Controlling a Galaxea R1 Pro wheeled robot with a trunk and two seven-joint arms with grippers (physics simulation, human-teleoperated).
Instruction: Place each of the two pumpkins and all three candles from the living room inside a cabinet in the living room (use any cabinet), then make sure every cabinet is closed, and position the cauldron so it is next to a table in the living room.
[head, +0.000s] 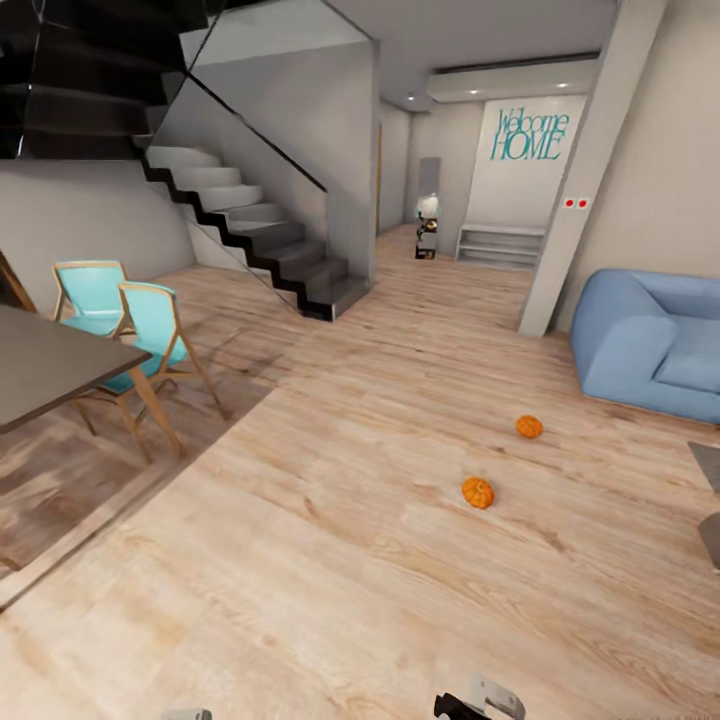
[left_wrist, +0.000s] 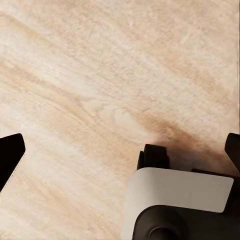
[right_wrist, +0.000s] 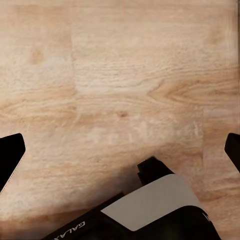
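I see two pumpkins on wood floor (head: 300, 520) at 1 o'clock: near pumpkin (head: 478, 492), far pumpkin (head: 529, 427), both orange, ribbed, well apart. Left gripper (left_wrist: 120, 150) and right gripper (right_wrist: 120, 150): jaws spread wide, empty.

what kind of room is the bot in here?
Looks like an open-plan home living area: a blue sofa at the right, a staircase ahead, a "Welcome HOME" wall sign, a dining table with teal chairs at the left. Two pumpkins lie on the wood floor.
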